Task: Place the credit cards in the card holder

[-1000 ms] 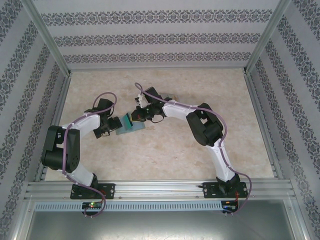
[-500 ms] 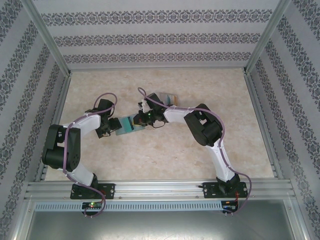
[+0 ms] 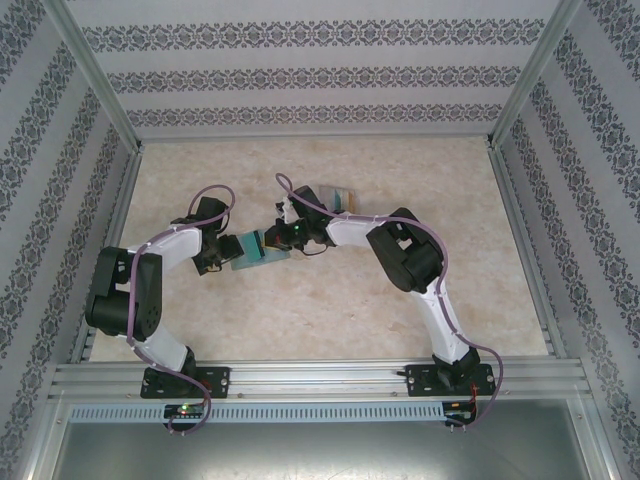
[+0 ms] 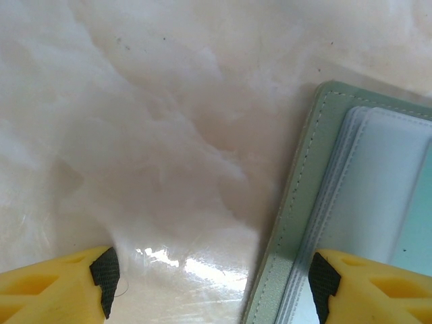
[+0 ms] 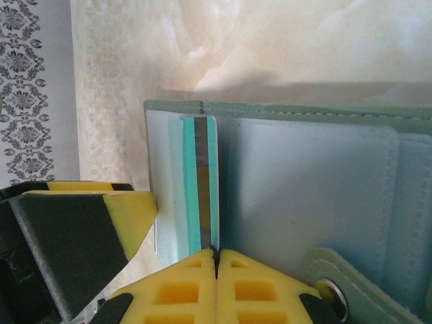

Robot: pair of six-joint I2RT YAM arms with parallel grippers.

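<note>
The grey-green card holder (image 3: 262, 252) lies open on the table between my two grippers, its clear sleeves facing up (image 5: 317, 182). My right gripper (image 5: 216, 258) is shut on the edge of a teal credit card (image 5: 201, 185). That card stands edge-on in the sleeve at the holder's left end. Seen from above, the right gripper (image 3: 283, 236) is at the holder's far right corner. My left gripper (image 4: 212, 277) stands open astride the holder's stitched edge (image 4: 297, 202), one finger over the sleeves and the other over bare table. It sits at the holder's left side (image 3: 228, 250).
More cards, teal and orange, lie in a small pile (image 3: 337, 197) behind the right arm's wrist. A snap clasp tab (image 5: 331, 287) of the holder lies near my right fingers. The left gripper's yellow finger (image 5: 128, 209) is close beside the held card. Patterned walls enclose the marble table (image 3: 330, 320).
My right gripper has come down with the teal card, onto the holder. The left jaws have narrowed slightly around the holder's edge.
</note>
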